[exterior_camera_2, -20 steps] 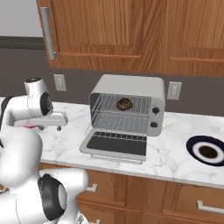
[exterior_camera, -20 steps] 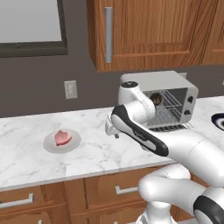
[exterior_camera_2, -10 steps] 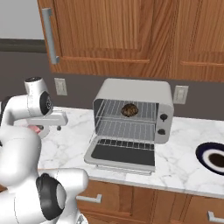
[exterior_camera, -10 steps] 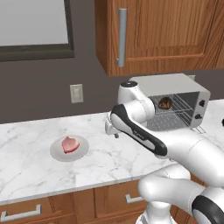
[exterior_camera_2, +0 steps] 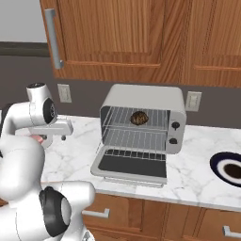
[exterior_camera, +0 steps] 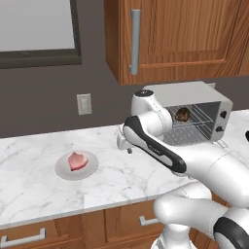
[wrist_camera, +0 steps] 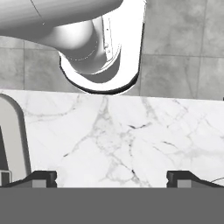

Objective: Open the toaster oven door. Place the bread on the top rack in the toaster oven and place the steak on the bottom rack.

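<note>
Claw (wrist_camera: pixel 111 177) is standing wide and carrying nothing, facing down at bare marble counter (wrist_camera: pixel 131 140). Steak (exterior_camera: pixel 77 161) is lying on a grey plate (exterior_camera: pixel 63 170), off to the claw's side, well apart. Toaster oven (exterior_camera_2: pixel 143 117) is sitting on the claw's other side, door (exterior_camera_2: pixel 132 163) dropped flat, bread (exterior_camera_2: pixel 139 117) on the top rack (exterior_camera_2: pixel 136 123).

Risks, as judged: flat meat is offering little edge, so the fingertips may skid on the plate; the bottom rack (exterior_camera_2: pixel 134 140) slot is looking tight, so a high entry may knock the upper grid or bread.
</note>
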Motion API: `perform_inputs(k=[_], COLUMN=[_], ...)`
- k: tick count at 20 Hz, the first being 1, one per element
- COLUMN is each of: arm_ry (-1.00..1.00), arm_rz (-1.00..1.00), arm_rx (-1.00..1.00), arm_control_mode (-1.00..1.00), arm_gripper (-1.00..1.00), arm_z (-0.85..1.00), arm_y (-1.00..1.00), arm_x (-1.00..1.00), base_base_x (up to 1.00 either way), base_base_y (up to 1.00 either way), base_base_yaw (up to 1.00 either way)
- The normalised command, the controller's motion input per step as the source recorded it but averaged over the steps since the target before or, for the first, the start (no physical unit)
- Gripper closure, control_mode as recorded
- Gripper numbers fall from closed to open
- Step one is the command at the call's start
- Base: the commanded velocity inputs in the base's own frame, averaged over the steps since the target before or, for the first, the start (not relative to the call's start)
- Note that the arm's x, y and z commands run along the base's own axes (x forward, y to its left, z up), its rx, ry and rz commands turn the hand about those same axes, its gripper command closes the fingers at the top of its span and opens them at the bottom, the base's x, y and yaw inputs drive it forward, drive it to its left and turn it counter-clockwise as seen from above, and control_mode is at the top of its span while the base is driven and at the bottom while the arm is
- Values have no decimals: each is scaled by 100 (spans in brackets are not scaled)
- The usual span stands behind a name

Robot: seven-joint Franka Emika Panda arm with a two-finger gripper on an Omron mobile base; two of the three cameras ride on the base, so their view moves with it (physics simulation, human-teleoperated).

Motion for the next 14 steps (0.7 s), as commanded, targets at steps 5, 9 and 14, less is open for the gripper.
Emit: perform_inputs(k=[5,9,14], arm_ry=[13,18,3], arm_rz=[0,0,-7], arm_rx=[0,0,-4], arm_control_mode=[-100,-100,-100], arm_gripper=[-100,-100,-100], arm_z=[-12,-2,-8], arm_y=[38,100,97], arm_x=[4,49,75], base_base_x=[1,0,0], base_base_y=[1,0,0], base_base_yaw=[0,0,0])
